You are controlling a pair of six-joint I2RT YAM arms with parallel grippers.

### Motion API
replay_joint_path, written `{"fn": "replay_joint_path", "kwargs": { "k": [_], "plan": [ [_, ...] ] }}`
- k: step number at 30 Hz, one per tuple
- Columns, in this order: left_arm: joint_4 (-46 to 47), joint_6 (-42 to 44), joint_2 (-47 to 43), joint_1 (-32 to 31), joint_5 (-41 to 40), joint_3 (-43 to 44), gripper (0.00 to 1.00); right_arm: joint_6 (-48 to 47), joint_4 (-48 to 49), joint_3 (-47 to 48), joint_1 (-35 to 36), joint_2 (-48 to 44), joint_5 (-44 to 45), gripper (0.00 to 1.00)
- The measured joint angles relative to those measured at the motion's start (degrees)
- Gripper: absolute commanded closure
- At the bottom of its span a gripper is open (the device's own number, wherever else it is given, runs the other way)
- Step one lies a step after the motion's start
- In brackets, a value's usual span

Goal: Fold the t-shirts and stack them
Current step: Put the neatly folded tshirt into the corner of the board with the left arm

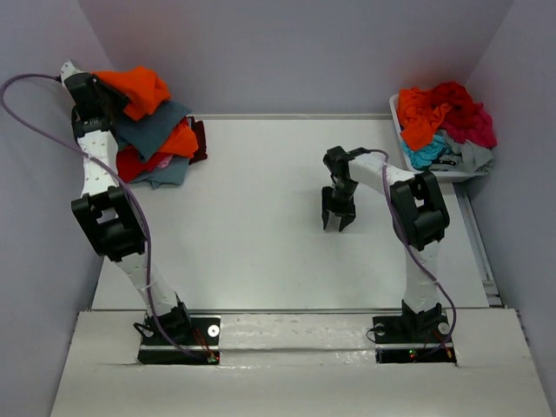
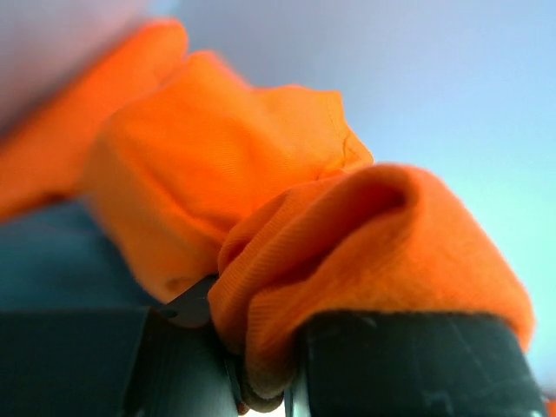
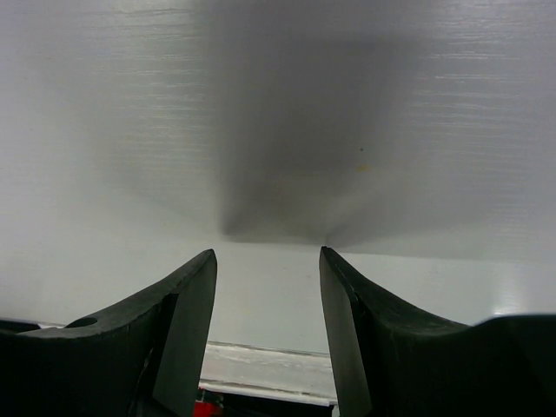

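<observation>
White table (image 1: 261,226) is lying bare across its middle, with pale lilac-grey walls (image 1: 287,52) closing it in on three sides; a lighter strip is running along the near edge where both arm bases are bolted. Left fingers (image 2: 347,356) are clamping a bunched fold of the orange t-shirt (image 2: 261,174), which is hanging at the far left corner over a loose stack of shirts (image 1: 161,148) showing teal-grey, orange, red and a dark edge. Whether the held shirt is touching that stack cannot be told from above; the left wrist view is giving only blurred orange cloth, a dark teal patch at lower left and wall behind. Right fingers (image 1: 335,215) are standing apart and gripping nothing, pointing down over bare table right of centre; their own view is showing only table and shadow. At the far right corner a white bin (image 1: 397,111) is sitting heaped with crumpled shirts (image 1: 447,113) in orange, red, magenta, turquoise and grey, its far side hidden under cloth. A purple cable (image 1: 26,95) is looping off the left arm. The count of shirts in either heap is hard to make out.
</observation>
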Motion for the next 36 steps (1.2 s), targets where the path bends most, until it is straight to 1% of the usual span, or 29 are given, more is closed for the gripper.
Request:
{"fn": "replay_joint_path", "kwargs": {
  "k": [5, 9, 15, 21, 24, 27, 33, 36],
  "plan": [
    [-1.0, 1.2, -2.8, 2.6, -0.7, 0.9, 0.94, -0.3, 1.0, -1.4, 0.0, 0.0, -0.8, 0.43],
    [-1.4, 2.1, -4.6, 2.6, -1.4, 0.7, 0.94, -0.4, 1.3, -2.0, 0.0, -0.4, -1.0, 0.44],
    [-2.2, 2.5, -4.7, 2.4, -1.3, 0.8, 0.94, -0.4, 1.3, -2.4, 0.0, -0.6, -1.4, 0.43],
    [-2.1, 2.1, -3.0, 2.4, -1.2, 0.7, 0.94, -0.4, 1.2, -2.6, 0.0, -0.7, -1.4, 0.43],
    [-3.1, 2.1, 0.7, 2.4, -0.9, 1.9, 0.94, -0.4, 1.3, -2.6, 0.1, -0.8, -1.4, 0.44],
    [-4.1, 2.0, 2.6, 2.4, -0.5, 1.9, 0.94, -0.4, 1.3, -2.4, 0.4, -1.6, -1.3, 0.43],
    [-4.7, 2.0, 2.8, 2.4, 1.1, 1.5, 0.94, -0.4, 3.4, -2.1, 0.7, -5.8, -1.2, 0.43],
    [-4.1, 1.5, 2.0, 2.4, 1.4, -0.6, 0.94, -0.5, 4.8, -0.6, 0.8, -7.5, -1.5, 0.43]
  ]
}}
